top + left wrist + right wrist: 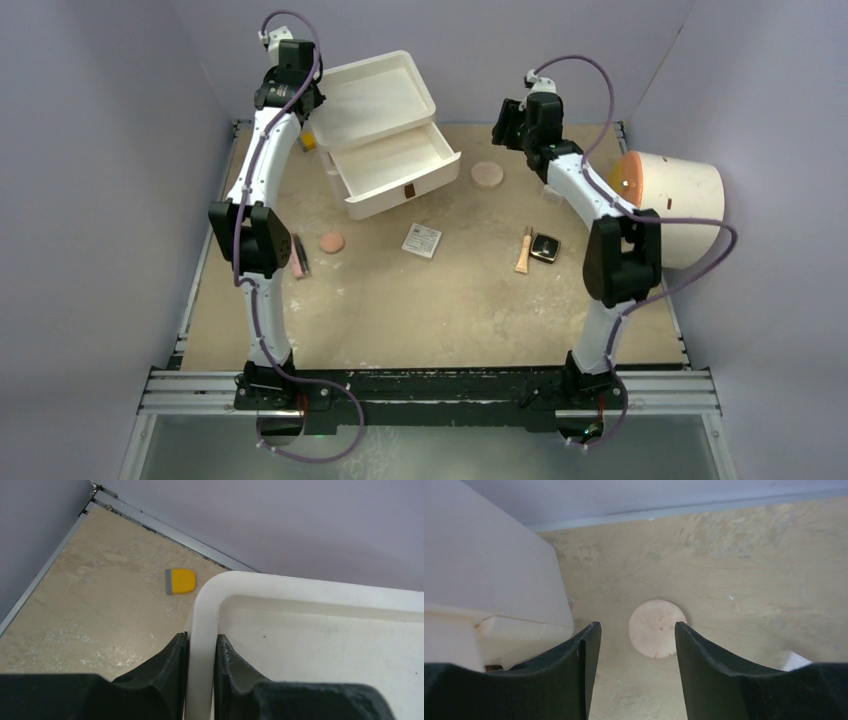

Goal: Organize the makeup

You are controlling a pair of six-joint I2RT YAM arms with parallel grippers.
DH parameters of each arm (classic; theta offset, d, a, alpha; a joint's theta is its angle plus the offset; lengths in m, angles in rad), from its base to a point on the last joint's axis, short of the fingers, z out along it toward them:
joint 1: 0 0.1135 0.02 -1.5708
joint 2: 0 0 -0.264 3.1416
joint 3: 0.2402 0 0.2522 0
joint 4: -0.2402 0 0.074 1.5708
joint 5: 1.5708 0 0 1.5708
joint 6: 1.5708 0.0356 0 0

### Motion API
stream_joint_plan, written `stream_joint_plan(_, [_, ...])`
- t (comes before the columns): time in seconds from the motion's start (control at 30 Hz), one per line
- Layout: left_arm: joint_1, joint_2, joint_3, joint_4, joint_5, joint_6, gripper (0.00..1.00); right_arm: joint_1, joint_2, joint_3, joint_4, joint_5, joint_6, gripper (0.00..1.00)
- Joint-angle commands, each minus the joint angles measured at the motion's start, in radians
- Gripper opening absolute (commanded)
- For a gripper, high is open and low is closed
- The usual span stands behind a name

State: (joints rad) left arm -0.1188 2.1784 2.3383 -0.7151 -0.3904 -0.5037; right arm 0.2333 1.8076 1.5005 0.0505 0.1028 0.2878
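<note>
Top external view: we look down on a beige table point(420, 310). At the upper centre sits a white organizer, with its top tray point(375, 95) above an open drawer point(395, 165). The left fingers point(300, 98) meet the tray's left rim. The right fingers point(508, 125) hang over the table to the right of the organizer, near a round peach disc point(487, 174).

The second peach disc point(332, 243) lies on the table left of centre. The pink-and-black stick point(299, 257) is just beside it, against the left arm. The white patterned box point(422, 240) lies near the centre. Right of centre, the tan tube point(524, 250) and the black compact point(545, 247) lie side by side.

A small yellow block point(308, 142) sits left of the organizer. A cream cylinder point(675, 205) with an orange face lies at the right edge.

Left wrist view: we see the left fingers point(167, 667) closed on the tray's white rim point(202, 620), one finger outside it and one inside. The yellow block point(180, 581) rests on the table just beyond the tray's corner, at upper left of centre.

Right wrist view: the right fingers point(584, 650) are spread wide and hold nothing. The peach disc point(657, 628) lies on the table in the gap between them. The organizer's white side point(489, 580) fills the left of the frame.
</note>
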Motion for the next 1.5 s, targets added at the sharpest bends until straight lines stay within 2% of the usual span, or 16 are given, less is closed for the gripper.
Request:
stream_joint_plan(0.0, [0.013, 0.021, -0.046, 0.025, 0.054, -0.044, 0.00, -0.034, 0.174, 0.175, -0.184, -0.180, 0.041, 0.56])
stream_joint_plan(0.13, [0.014, 0.009, -0.074, 0.032, 0.044, -0.029, 0.00, -0.053, 0.287, 0.270, -0.227, -0.213, 0.042, 0.55])
stream_joint_plan(0.3, [0.015, 0.004, -0.086, 0.039, 0.041, -0.024, 0.00, -0.058, 0.355, 0.287, -0.236, -0.232, 0.046, 0.55])
stream_joint_plan(0.43, [0.015, 0.003, -0.088, 0.036, 0.040, -0.019, 0.00, -0.059, 0.347, 0.242, -0.226, -0.183, 0.039, 0.55])
stream_joint_plan(0.53, [0.015, 0.000, -0.096, 0.038, 0.035, -0.015, 0.00, -0.068, 0.269, 0.144, -0.168, -0.123, 0.037, 0.57])
stream_joint_plan(0.63, [0.015, 0.002, -0.105, 0.045, 0.042, -0.016, 0.00, -0.077, 0.201, 0.107, -0.180, -0.044, 0.020, 0.63])
stream_joint_plan(0.8, [0.014, 0.010, -0.110, 0.046, 0.050, -0.015, 0.00, -0.078, 0.140, 0.135, -0.319, 0.123, -0.013, 0.79])
stream_joint_plan(1.0, [0.014, 0.015, -0.112, 0.052, 0.067, -0.011, 0.00, -0.096, 0.171, 0.209, -0.494, 0.329, 0.004, 0.91])
stream_joint_plan(1.13, [0.015, 0.012, -0.119, 0.054, 0.065, 0.000, 0.00, -0.144, 0.212, 0.229, -0.568, 0.327, 0.067, 0.92])
stream_joint_plan(1.47, [0.015, 0.024, -0.127, 0.064, 0.071, 0.016, 0.00, -0.195, 0.271, 0.196, -0.567, 0.288, 0.130, 0.93])
